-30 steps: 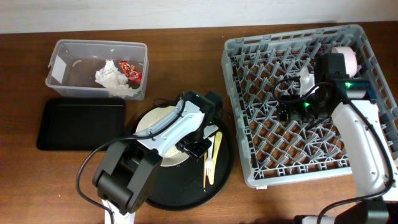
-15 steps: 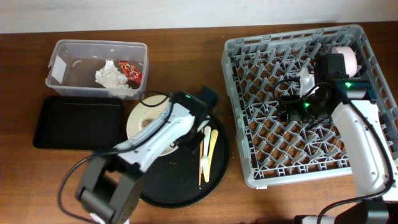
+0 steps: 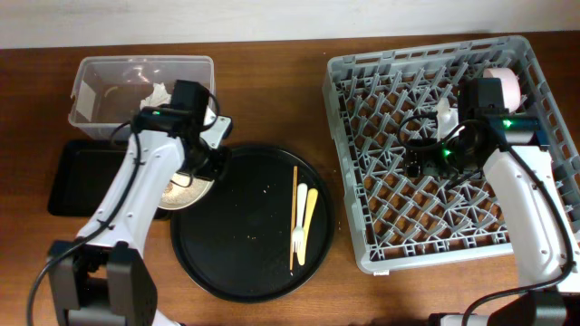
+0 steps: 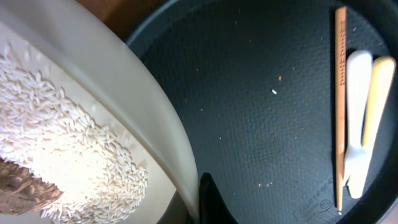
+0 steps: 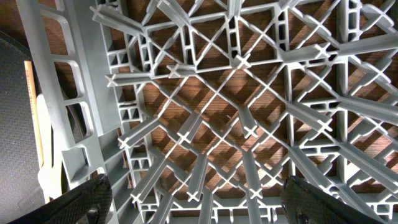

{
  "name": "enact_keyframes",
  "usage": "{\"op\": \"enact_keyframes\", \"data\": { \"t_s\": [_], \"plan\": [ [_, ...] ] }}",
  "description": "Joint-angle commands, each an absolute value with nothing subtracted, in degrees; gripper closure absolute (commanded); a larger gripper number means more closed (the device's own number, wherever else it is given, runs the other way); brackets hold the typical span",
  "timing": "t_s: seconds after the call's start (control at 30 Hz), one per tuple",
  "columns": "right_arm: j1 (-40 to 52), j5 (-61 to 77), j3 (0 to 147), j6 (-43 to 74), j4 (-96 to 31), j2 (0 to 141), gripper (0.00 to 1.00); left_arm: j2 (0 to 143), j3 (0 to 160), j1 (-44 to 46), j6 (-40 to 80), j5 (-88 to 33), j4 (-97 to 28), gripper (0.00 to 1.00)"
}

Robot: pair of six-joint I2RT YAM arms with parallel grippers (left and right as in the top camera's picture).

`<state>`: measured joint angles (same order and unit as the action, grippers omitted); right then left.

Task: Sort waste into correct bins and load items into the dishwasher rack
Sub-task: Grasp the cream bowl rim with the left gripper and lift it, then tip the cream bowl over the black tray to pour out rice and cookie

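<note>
**A:** Overhead check: in the last second the bowl [image 3: 181, 188] came off the round tray [image 3: 249, 240]. It now hangs at that tray's left rim, partly over the right end of the flat tray [image 3: 86, 181], just below the tub [image 3: 100, 91].

**B:** Grip?

**A:** Left fingers [image 4: 210, 200] are clamped on the bowl rim. The wrist view shows both fingers, one inside the wall, one outside. Rice [image 4: 68, 155] and scrap [image 4: 18, 190] are inside, heaped to one side.

**B:** So it's the dump step. Which bin?

**A:** My guess is the flat tray, since the bowl is already over its edge. Risk: grains landing on the tabletop [image 3: 272, 91] between the trays.

**B:** Right side?

**A:** No change. Right fingers [image 5: 84, 199] are spread wide and empty, parked over the rack [image 3: 399, 235] floor.

**B:** What's left?

**A:** Chopstick [image 3: 293, 217] and cutlery [image 3: 306, 213] lie side by side on the round tray, not loaded. The bowl goes in the rack once it's emptied.
</note>
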<state>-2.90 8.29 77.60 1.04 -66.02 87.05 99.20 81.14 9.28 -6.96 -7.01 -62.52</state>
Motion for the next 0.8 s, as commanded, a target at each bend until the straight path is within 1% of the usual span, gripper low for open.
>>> {"op": "enact_keyframes", "data": {
  "t_s": [0.0,0.13,0.23,0.3,0.43,0.67,0.77],
  "plan": [
    [-2.6,8.4,77.7,0.9,-66.3,86.8,0.09,97.6,81.5,4.6,-13.6,-18.0,-61.2,1.00],
    [-2.6,8.4,77.7,0.9,-66.3,86.8,0.09,97.6,81.5,-3.5,-20.8,-36.3,-60.9,1.00],
    [-2.6,8.4,77.7,0.9,-66.3,86.8,0.09,97.6,81.5,-6.7,-22.9,-44.5,-61.0,1.00],
    [-2.6,8.4,77.7,0.9,-66.5,86.8,0.09,97.6,81.5,-8.9,-25.6,-52.4,-61.7,1.00],
    [-2.6,8.4,77.7,0.9,-66.9,86.8,0.09,97.6,81.5,-13.1,-25.7,-58.9,-61.6,1.00],
    [-2.6,8.4,77.7,0.9,-67.2,86.8,0.09,97.6,81.5,-21.2,-25.9,-62.1,-61.5,1.00],
    [-2.6,8.4,77.7,0.9,-67.2,86.8,0.09,97.6,81.5,-24.8,-25.9,-66.4,-61.3,1.00]
  ]
}}
